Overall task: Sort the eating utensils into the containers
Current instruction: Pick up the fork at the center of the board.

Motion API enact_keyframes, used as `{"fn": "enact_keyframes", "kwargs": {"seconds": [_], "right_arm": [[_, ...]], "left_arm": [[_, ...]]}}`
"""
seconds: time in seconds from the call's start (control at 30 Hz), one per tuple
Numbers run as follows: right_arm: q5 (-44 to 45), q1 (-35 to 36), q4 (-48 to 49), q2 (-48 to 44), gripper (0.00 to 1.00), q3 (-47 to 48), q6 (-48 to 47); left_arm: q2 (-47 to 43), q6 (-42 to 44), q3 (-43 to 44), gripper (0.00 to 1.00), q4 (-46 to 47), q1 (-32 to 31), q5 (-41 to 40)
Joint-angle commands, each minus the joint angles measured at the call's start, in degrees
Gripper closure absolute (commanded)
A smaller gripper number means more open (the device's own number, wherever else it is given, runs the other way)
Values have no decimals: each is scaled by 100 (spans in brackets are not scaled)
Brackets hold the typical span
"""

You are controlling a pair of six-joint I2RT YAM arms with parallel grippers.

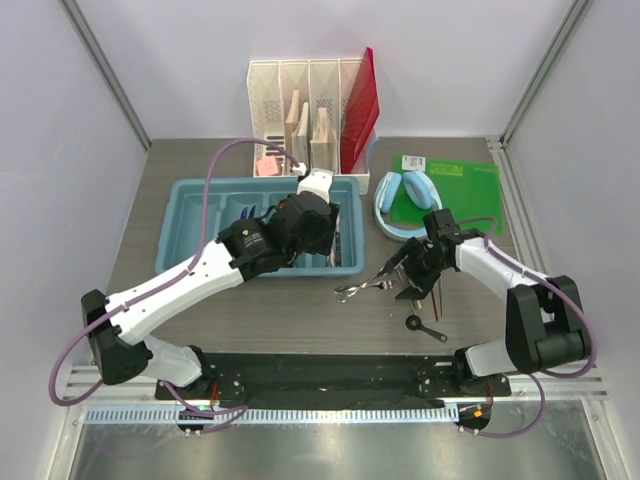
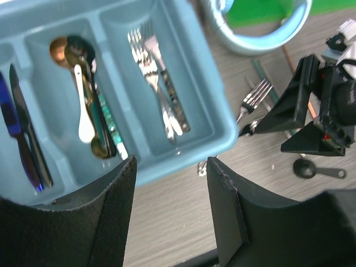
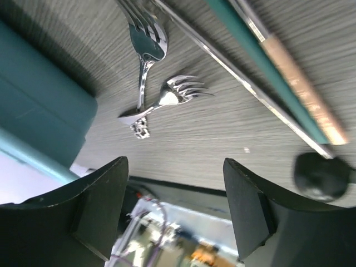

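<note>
Silver in colour, two loose forks lie on the wood-grain table just off the near right corner of the light blue tray, their handles meeting. The right gripper hovers above them with its jaws wide apart, holding and touching nothing. Beside the forks lie long chopsticks and, nearer the arm bases, a small black spoon.

In the tray, as seen from the left wrist:
- The sorted forks fill the compartment at the right end.
- Gold, dark and white spoons lie in the next one.
- Blue and dark knives occupy the one after that.

The left gripper hangs over the tray's near rim with its fingers parted and empty.

Behind the right arm lie light blue headphones on a green mat. A white file organizer stands behind the tray.
</note>
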Motion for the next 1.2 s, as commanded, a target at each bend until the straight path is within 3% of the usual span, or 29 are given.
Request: {"fn": "enact_keyframes", "kwargs": {"seconds": [0.0,0.17,0.37,0.7,1.17], "right_arm": [[-473,227,55,197,26,450,1358],[-271,324,-376,311,26,679,2369],[239,517,-1238,890,27,1172,2520],[248,1000,-834,1778,34,1110,3003],[424,1203,-210,1674,38,1119,3724]], "left_arm": [[-398,-420,-186,46,-35,11,-217],[-697,-534,-546,46,-18,10,-374],[-1206,-815,-1135,46,61,2,-568],[-1813,-1176,-1794,46,106,11,-789],[-1602,-877,-1742,46,44,11,-551]]}}
